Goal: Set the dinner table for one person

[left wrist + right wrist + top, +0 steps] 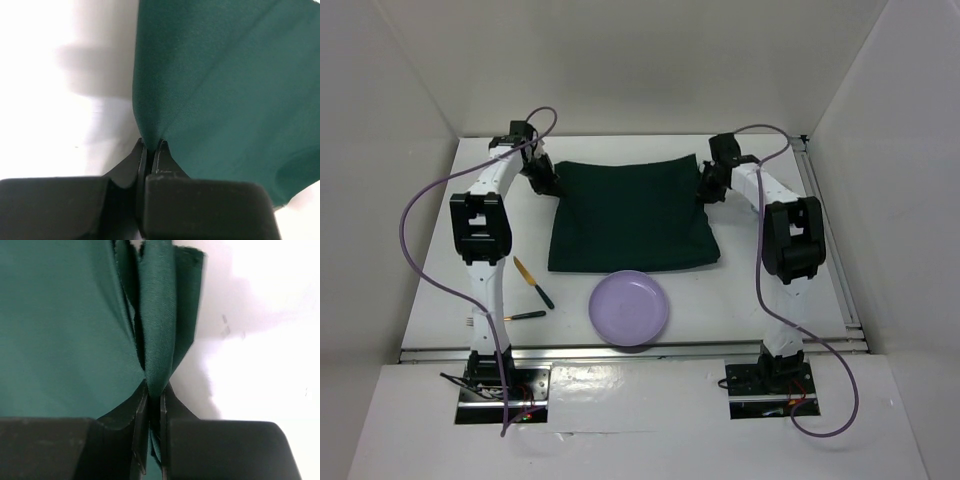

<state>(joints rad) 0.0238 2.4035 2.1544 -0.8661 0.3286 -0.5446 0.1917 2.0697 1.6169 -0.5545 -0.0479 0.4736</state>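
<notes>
Now left gripper and right gripper each clamp the green mat; plate, perhaps cutlery, lie nearby.

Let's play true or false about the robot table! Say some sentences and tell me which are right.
1. The left gripper and the right gripper each pinch the green cloth. True.
2. The purple plate sits in the middle of the cloth. False: it lies on the white table, at the cloth's near edge.
3. Two utensils lie left of the plate. True.
4. The plate has food on it. False: it is empty.
</notes>
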